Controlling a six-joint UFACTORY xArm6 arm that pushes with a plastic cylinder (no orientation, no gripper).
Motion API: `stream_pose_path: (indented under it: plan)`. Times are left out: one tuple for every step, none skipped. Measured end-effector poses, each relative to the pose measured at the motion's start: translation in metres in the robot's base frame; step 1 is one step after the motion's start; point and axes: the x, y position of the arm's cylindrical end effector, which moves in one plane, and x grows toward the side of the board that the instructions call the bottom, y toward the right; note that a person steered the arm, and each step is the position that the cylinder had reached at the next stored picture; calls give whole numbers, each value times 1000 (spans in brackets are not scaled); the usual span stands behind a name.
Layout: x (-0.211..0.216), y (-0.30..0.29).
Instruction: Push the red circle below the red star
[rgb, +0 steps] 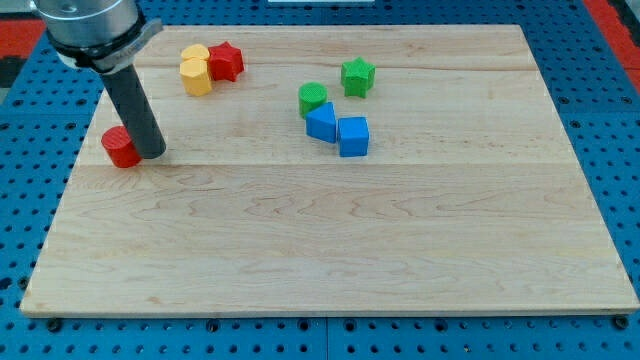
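The red circle (120, 148) lies near the board's left edge. The red star (227, 61) sits at the view's top, up and to the right of the circle. My tip (152, 154) rests on the board right against the circle's right side; the dark rod rises from it toward the view's top left.
Two yellow blocks (196, 70) touch the red star's left side. A green circle (313, 97), a green star (358, 76), a blue block (321, 123) and a blue cube (353, 136) cluster at the upper middle. The wooden board (330, 250) lies on a blue pegboard.
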Motion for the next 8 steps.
stream_pose_path:
  plan:
    - [35, -20]
    - [-2, -84]
    - [-57, 18]
    - [-63, -21]
    - [-22, -10]
    - [11, -9]
    - [-9, 40]
    - [-63, 46]
